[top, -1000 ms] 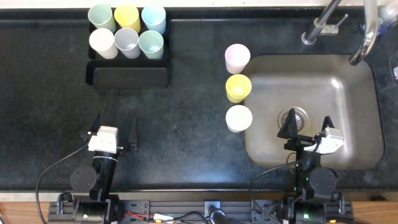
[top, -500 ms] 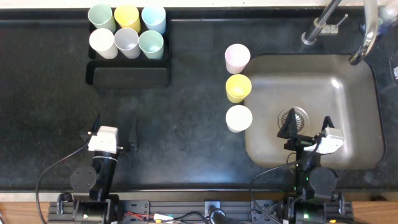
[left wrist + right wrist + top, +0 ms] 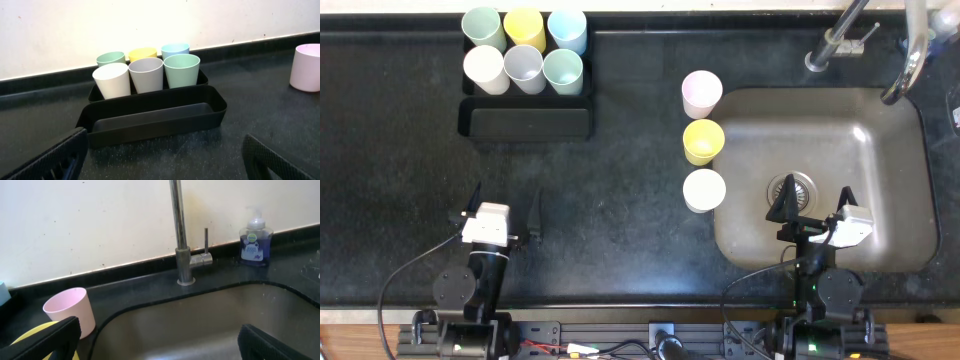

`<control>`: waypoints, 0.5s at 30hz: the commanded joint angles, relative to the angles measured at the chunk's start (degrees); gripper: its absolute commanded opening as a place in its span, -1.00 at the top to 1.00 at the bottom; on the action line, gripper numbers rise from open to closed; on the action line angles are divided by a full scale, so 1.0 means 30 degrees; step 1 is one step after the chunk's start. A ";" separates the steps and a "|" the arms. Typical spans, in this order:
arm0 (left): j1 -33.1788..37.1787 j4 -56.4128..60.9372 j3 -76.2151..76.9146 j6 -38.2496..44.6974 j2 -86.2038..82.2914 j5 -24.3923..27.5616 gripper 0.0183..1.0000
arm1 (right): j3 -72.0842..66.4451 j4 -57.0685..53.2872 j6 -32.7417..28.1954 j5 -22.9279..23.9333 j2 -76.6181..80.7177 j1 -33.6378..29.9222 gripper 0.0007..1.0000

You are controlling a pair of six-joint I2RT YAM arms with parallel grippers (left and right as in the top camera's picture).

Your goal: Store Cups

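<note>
Top view, stock: black plastic two-compartment tray (image 3: 525,123) at far left of dark tabletop (image 3: 620,200); rear compartment w/ six pastel plastic cups (image 3: 525,66), upright, 2 rows of 3. Upright in a line along steel sink (image 3: 880,130) left rim: pink plastic cup (image 3: 701,92), yellow plastic cup (image 3: 703,141), white plastic cup (image 3: 704,190). Left claw (image 3: 508,198): wide open, holds nothing, facing tray. Right claw (image 3: 814,200): wide open, holds nothing, over sink.

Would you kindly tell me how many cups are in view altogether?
9. Six stand in the black tray's back compartment: sage, yellow, blue, white, grey, mint. Three stand on the counter beside the sink: pink, second yellow, second white. None appear hidden.
</note>
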 commanded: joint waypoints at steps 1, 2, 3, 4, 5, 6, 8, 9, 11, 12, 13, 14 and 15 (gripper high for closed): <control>0.0051 -0.0080 0.0000 0.0335 -0.0197 0.0328 -1.00 | -0.0240 0.0102 0.0087 -0.0138 -0.0066 0.0102 -1.00; 0.0051 -0.0080 0.0000 0.0335 -0.0197 0.0328 -1.00 | -0.0240 0.0102 0.0087 -0.0138 -0.0066 0.0102 -1.00; 0.0051 -0.0080 0.0000 0.0328 -0.0197 0.0335 -1.00 | -0.0240 0.0102 0.0087 -0.0138 -0.0066 0.0102 -0.99; 0.0051 -0.0087 0.0015 0.0328 -0.0168 0.0408 -1.00 | -0.0240 0.0102 0.0087 -0.0138 -0.0066 0.0102 -1.00; 0.0051 -0.0153 0.0109 0.0255 -0.0044 0.0423 -1.00 | -0.0240 0.0102 0.0087 -0.0138 -0.0066 0.0102 -0.99; 0.0051 -0.0357 0.0408 0.0102 0.0342 0.0568 -1.00 | -0.0240 0.0102 0.0087 -0.0138 -0.0066 0.0102 -1.00; 0.0051 -0.0816 0.1450 -0.0714 0.1785 0.0619 -1.00 | -0.0240 0.0102 0.0087 -0.0138 -0.0066 0.0102 -0.99; 0.0051 -0.1020 0.2069 -0.1078 0.2688 0.0641 -1.00 | -0.0240 0.0102 0.0087 -0.0138 -0.0066 0.0102 -1.00; 0.0051 -0.1195 0.3774 -0.2164 0.5107 0.1093 -1.00 | -0.0240 0.0102 0.0087 -0.0138 -0.0066 0.0102 -1.00; 0.0044 -0.1362 0.4940 -0.2754 0.6652 0.1523 -1.00 | -0.0240 0.0102 0.0087 -0.0138 -0.0066 0.0102 -1.00; 0.0051 -0.1625 0.6120 -0.3388 0.8094 0.2098 -1.00 | -0.0240 0.0102 0.0087 -0.0138 -0.0066 0.0102 -0.99; 0.0051 -0.2047 0.7672 -0.4284 0.9865 0.2929 -1.00 | -0.0240 0.0102 0.0087 -0.0138 -0.0066 0.0102 -1.00; 0.0051 -0.2528 0.9143 -0.5027 1.1482 0.3577 -1.00 | -0.0240 0.0102 0.0087 -0.0138 -0.0066 0.0102 -1.00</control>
